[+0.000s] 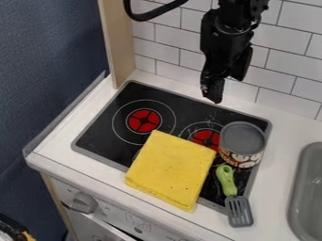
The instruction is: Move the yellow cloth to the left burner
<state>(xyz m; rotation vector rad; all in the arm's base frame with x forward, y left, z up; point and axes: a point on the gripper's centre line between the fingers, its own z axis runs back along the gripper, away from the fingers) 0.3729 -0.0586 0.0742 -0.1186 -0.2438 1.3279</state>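
The black gripper (219, 90) hangs in front of the tiled wall, over the back edge of the stove, above and to the right of the yellow cloth and apart from it. Folded into a flat rectangle, the yellow cloth (171, 169) lies across the front middle of the stove, its lower end over the stove's front edge and on the white counter. The left burner (144, 120), a red disc inside white rings, is uncovered, just up and left of the cloth's top corner.
A can (242, 143) stands at the stove's right, partly over the right burner (206, 137). Before it lies a green-handled spatula (232, 193), beside the cloth. A grey sink (308, 188) is at the right edge; a wooden post (117, 44) rises behind left.
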